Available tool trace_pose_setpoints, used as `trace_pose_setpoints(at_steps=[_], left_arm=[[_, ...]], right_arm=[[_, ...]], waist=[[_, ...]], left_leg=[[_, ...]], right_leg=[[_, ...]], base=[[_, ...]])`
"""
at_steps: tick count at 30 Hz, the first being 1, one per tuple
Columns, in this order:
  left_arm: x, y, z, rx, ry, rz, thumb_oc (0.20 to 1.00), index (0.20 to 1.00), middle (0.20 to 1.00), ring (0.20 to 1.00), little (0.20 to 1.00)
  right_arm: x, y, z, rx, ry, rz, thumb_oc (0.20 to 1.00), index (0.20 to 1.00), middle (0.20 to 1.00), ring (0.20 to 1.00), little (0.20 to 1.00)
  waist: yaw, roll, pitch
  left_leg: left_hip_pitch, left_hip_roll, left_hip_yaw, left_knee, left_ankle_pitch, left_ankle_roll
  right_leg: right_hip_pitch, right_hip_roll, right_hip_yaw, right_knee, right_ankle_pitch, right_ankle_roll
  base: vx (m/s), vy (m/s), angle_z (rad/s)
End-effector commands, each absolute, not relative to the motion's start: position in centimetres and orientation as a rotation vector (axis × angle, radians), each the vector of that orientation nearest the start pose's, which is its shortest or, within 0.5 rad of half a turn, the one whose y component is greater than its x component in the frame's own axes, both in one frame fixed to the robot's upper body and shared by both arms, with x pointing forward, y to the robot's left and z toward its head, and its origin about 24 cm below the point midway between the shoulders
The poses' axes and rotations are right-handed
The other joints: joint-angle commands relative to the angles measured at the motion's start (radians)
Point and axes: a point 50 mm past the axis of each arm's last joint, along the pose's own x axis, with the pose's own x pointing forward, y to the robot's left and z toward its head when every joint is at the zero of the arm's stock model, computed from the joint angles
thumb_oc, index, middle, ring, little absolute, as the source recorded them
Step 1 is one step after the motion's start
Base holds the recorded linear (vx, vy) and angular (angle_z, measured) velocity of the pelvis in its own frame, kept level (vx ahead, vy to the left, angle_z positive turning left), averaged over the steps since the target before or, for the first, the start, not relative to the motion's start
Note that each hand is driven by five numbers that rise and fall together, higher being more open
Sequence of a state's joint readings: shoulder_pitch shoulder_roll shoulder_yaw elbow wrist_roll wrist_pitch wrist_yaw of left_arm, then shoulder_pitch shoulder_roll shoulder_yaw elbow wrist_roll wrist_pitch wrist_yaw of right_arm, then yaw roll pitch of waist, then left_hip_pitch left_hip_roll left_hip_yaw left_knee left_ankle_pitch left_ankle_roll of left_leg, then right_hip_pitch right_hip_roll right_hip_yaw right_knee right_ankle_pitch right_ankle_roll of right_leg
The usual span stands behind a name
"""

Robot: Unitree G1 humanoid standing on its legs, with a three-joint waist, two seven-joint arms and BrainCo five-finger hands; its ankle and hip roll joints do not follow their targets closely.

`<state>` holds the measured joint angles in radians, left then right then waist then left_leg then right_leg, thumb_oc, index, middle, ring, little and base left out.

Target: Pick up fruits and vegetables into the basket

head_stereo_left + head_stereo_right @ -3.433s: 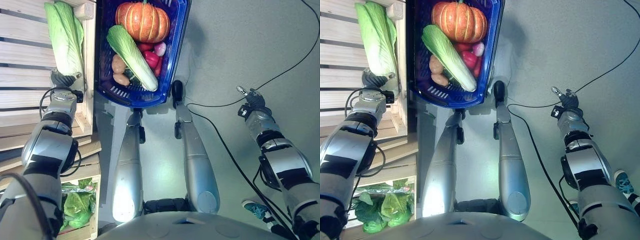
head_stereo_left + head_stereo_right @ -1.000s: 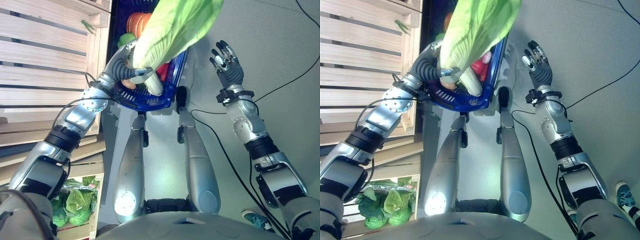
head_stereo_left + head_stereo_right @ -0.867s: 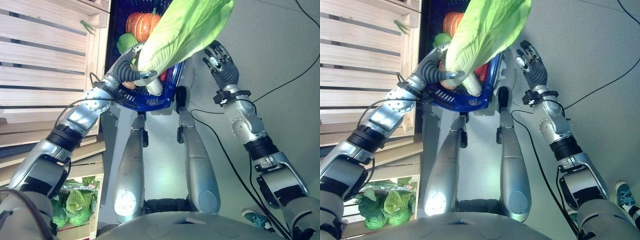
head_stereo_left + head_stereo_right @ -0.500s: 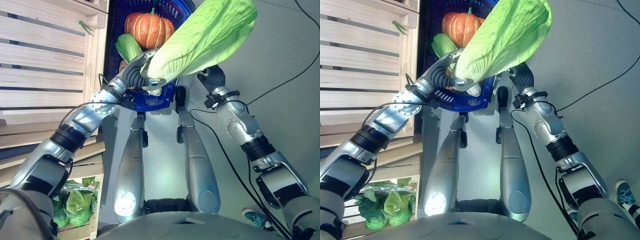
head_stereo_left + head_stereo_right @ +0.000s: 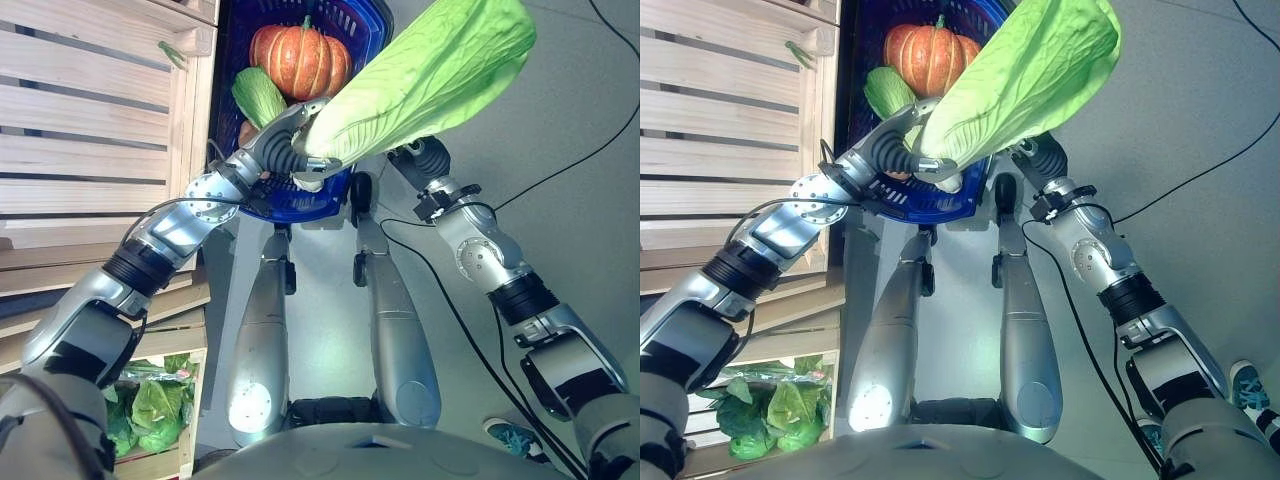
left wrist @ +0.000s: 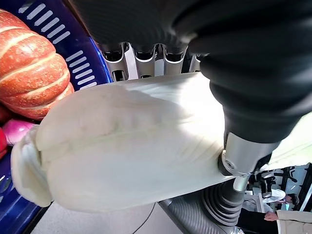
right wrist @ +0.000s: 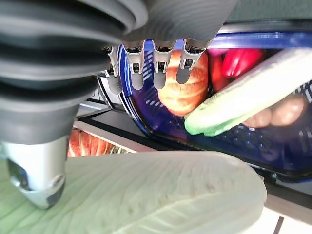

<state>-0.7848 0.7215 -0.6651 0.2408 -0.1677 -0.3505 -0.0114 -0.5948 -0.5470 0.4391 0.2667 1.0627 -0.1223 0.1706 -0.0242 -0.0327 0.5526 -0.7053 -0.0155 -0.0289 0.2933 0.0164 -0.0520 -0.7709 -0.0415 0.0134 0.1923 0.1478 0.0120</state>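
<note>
My left hand is shut on the white base of a large napa cabbage, held in the air over the near rim of the blue basket. Its green leaves slant up past the basket's right side. In the left wrist view the fingers and thumb wrap the pale stalk. My right hand is open beneath the leaves, fingers straight toward the basket, thumb against the cabbage. The basket holds a pumpkin, a second cabbage, potatoes and a red pepper.
A wooden slatted crate stands at the left, right beside the basket. A lower crate near my left side holds leafy greens. Grey floor lies to the right of the basket.
The left hand lifted the cabbage off the wooden crate and has carried it rightward over the basket's near rim. The right hand rose from the floor side and moved in under the leaves.
</note>
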Motion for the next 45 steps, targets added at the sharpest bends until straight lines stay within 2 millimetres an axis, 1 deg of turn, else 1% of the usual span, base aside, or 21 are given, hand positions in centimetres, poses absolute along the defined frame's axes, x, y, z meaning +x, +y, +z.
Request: trace_pose_setpoints(at_steps=[1, 5, 9, 17, 27, 31, 38, 45], left_arm=[[31.8, 11.1, 18.7, 0.716, -0.631, -0.654, 0.2, 0.2, 0.2, 0.2, 0.2], [31.9, 12.2, 19.3, 0.608, -0.696, -0.523, 0.2, 0.2, 0.2, 0.2, 0.2], [31.7, 12.9, 19.8, 0.551, -0.77, -0.421, 0.2, 0.2, 0.2, 0.2, 0.2], [31.3, 13.5, 20.0, 0.474, -0.816, -0.314, 0.2, 0.2, 0.2, 0.2, 0.2], [31.5, 13.5, 19.8, 0.473, -0.79, -0.304, 0.2, 0.2, 0.2, 0.2, 0.2], [31.8, 13.2, 19.6, 0.509, -0.759, -0.339, 0.2, 0.2, 0.2, 0.2, 0.2], [31.9, 12.7, 18.6, 0.588, -0.685, -0.446, 0.2, 0.2, 0.2, 0.2, 0.2], [32.2, 12.2, 16.8, 0.672, -0.571, -0.548, 0.2, 0.2, 0.2, 0.2, 0.2]], right_arm=[[32.2, -12.2, 18.5, 0.381, -0.352, 0.724, 1.0, 1.0, 1.0, 1.0, 1.0], [32.6, -13.0, 18.1, 0.359, -0.336, 0.626, 1.0, 1.0, 1.0, 1.0, 1.0], [32.9, -13.7, 17.5, 0.362, -0.326, 0.576, 1.0, 1.0, 1.0, 1.0, 1.0], [32.5, -13.6, 17.0, 0.363, -0.337, 0.572, 1.0, 1.0, 1.0, 1.0, 1.0], [32.2, -13.3, 17.4, 0.359, -0.359, 0.604, 1.0, 1.0, 1.0, 1.0, 1.0], [32.1, -13.2, 17.7, 0.356, -0.368, 0.623, 1.0, 1.0, 1.0, 1.0, 1.0], [31.8, -12.8, 18.4, 0.355, -0.401, 0.655, 1.0, 1.0, 1.0, 1.0, 1.0], [31.3, -12.8, 19.8, 0.373, -0.479, 0.695, 1.0, 1.0, 1.0, 1.0, 1.0]], waist=[[-0.009, 0.022, -0.033], [-0.006, 0.017, -0.033], [-0.002, 0.012, -0.033], [0.003, 0.009, -0.033], [0.004, 0.01, -0.033], [0.003, 0.009, -0.033], [-0.001, 0.013, -0.033], [-0.005, 0.014, -0.033]], left_leg=[[0.023, -0.027, 0.018, -0.109, 0.052, 0.013], [0.021, -0.027, 0.015, -0.103, 0.049, 0.012], [0.017, -0.029, 0.011, -0.102, 0.047, 0.013], [0.017, -0.036, 0.001, -0.102, 0.047, 0.013], [0.015, -0.038, 0.002, -0.094, 0.043, 0.013], [0.014, -0.039, 0.001, -0.092, 0.042, 0.013], [0.013, -0.04, 0.003, -0.088, 0.042, 0.013], [0.015, -0.038, 0.008, -0.092, 0.039, 0.016]], right_leg=[[0.065, 0.036, -0.07, 0.07, -0.105, 0.076], [0.064, 0.037, -0.07, 0.073, -0.107, 0.076], [0.062, 0.038, -0.07, 0.074, -0.109, 0.074], [0.063, 0.041, -0.072, 0.073, -0.112, 0.071], [0.064, 0.043, -0.073, 0.082, -0.121, 0.069], [0.064, 0.043, -0.074, 0.082, -0.122, 0.07], [0.062, 0.042, -0.073, 0.084, -0.119, 0.073], [0.059, 0.042, -0.072, 0.081, -0.113, 0.077]], base=[[0.0, 0.0, 0.0], [0.0, -0.008, 0.0], [0.0, 0.0, 0.0], [0.0, 0.0, 0.0], [0.0, 0.0, 0.0], [0.0, 0.0, 0.0], [0.0, 0.0, 0.0], [0.0, 0.0, 0.0]])
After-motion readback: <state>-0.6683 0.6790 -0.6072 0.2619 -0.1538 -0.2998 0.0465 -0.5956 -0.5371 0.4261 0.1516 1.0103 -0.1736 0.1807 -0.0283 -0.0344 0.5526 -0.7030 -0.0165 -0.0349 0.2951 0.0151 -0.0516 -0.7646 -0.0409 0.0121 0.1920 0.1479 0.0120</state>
